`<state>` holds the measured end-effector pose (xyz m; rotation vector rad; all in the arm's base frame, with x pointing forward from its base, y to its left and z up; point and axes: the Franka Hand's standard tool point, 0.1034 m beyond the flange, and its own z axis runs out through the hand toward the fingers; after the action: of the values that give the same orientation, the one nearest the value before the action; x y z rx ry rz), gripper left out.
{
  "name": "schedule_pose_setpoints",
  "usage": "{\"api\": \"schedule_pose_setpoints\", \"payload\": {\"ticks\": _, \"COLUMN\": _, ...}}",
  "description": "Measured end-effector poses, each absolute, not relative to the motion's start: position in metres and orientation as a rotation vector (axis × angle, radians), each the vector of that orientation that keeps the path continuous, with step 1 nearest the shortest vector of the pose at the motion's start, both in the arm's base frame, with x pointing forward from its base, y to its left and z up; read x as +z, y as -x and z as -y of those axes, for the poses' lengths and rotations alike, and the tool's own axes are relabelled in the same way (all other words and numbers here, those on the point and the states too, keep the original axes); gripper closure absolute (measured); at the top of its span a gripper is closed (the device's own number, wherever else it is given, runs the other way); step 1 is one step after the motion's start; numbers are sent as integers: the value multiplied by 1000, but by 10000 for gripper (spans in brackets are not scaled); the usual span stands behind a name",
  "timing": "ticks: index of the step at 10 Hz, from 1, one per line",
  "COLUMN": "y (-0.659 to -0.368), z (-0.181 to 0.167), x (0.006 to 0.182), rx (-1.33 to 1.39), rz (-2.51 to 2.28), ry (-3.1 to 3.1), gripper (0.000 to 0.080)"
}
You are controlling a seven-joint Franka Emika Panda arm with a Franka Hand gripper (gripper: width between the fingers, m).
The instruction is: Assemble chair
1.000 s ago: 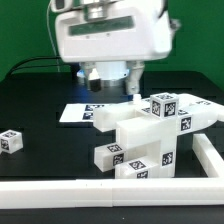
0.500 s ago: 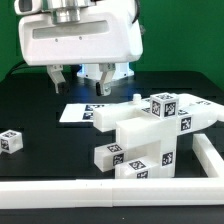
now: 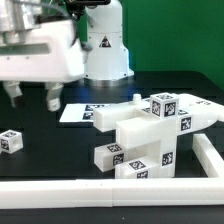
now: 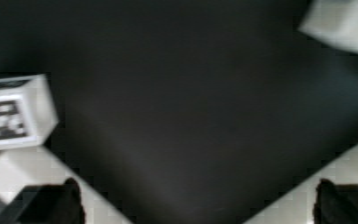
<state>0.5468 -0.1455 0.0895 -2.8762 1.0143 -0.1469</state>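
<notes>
Large white two-finger gripper [image 3: 30, 97] spread wide, empty, above small glossy white tagged plastic cube [image 3: 10, 141]. Cube well apart from part-built white chair assembly [image 3: 150, 135]. Likely light, rigid, slippery; pinch opposite flat faces squarely.

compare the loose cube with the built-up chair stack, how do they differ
The cube is one small piece; the chair stack is many pieces joined, far bigger and taller.
The cube sits alone on the black table at the exterior view's left; the stack stands at that view's right, against the white border rail.
The cube shows two tags; the stack shows several.
Both are glossy white with black-and-white tags, and the gripper holds neither.
</notes>
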Motion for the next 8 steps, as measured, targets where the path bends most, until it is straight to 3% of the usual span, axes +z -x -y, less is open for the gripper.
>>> {"api": "schedule_pose_setpoints", "payload": {"ticks": 4, "y": -545, "z": 142, "x": 86, "rx": -135, "rz": -979, "ry": 2890, "gripper": 150}}
{"api": "schedule_pose_setpoints", "payload": {"ticks": 8, "y": -506, "z": 189, "x": 43, "rx": 6, "rz": -1067, "ry": 2895, "gripper": 150}}
